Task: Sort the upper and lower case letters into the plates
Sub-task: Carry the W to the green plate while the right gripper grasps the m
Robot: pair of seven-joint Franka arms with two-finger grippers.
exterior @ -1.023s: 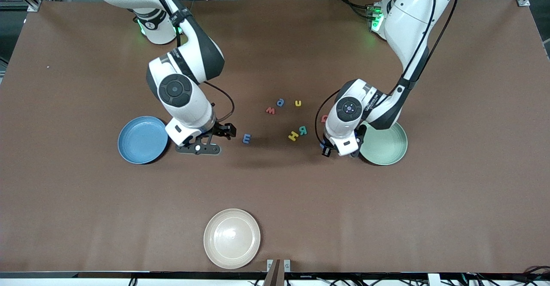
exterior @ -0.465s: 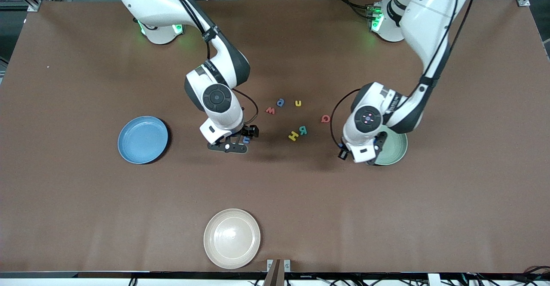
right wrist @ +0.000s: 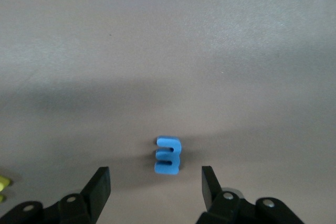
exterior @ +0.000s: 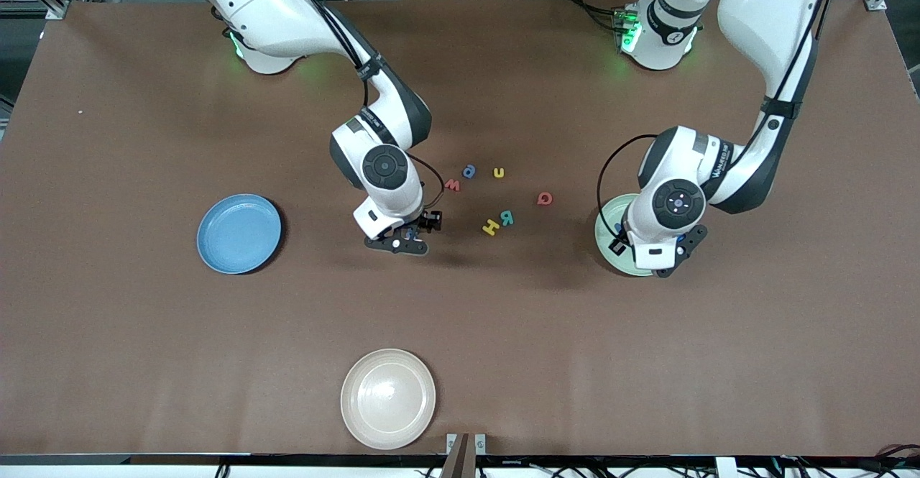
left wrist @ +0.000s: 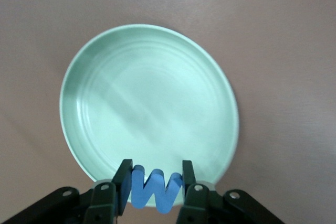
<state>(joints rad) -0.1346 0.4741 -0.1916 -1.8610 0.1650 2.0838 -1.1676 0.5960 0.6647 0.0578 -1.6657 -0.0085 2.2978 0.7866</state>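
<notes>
The brown table (exterior: 144, 334) carries three plates: a round blue plate (exterior: 238, 233) toward the right arm's end, a pale green plate (left wrist: 149, 103) toward the left arm's end, and a cream-white plate (exterior: 388, 399) nearest the front camera (no part in the sorting, I'd say).

The left gripper (left wrist: 156, 187) hangs over the inside of the green plate, its fingers (left wrist: 124, 184) clamped on a flat blue foam W (left wrist: 155, 190). The right gripper (right wrist: 155, 182) is low over a small blue m-shaped letter (right wrist: 168, 156) lying on the table, fingers (right wrist: 100, 184) spread either side of it, not touching.

Between the arms lie the loose letters, among them a yellow H (exterior: 491, 228) and a red Q (exterior: 545, 198).

Released here, the W should fall inside the green plate. The small blue letter may skid if one finger touches it first.
</notes>
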